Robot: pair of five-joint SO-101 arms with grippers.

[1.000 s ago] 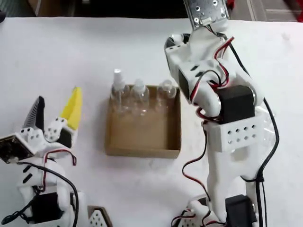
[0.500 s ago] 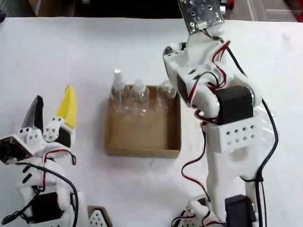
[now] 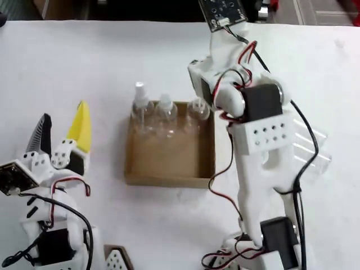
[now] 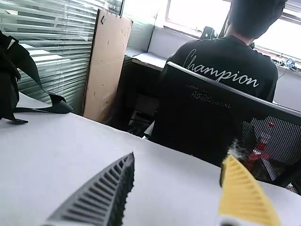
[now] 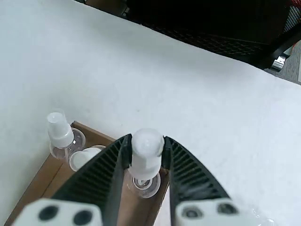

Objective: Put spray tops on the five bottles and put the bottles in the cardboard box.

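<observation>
My right jaws are clenched on a spray top [image 5: 147, 149], upright and directly over the third bottle [image 5: 142, 187], which stands in the far-right corner of the cardboard box [image 3: 169, 181], mid-worktop. I judge straight down seats it. Left jaws gape, well apart, near the worktop's left edge.

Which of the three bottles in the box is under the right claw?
The end bottle on the right arm's side: the right claw holds a spray top over its neck.
</observation>
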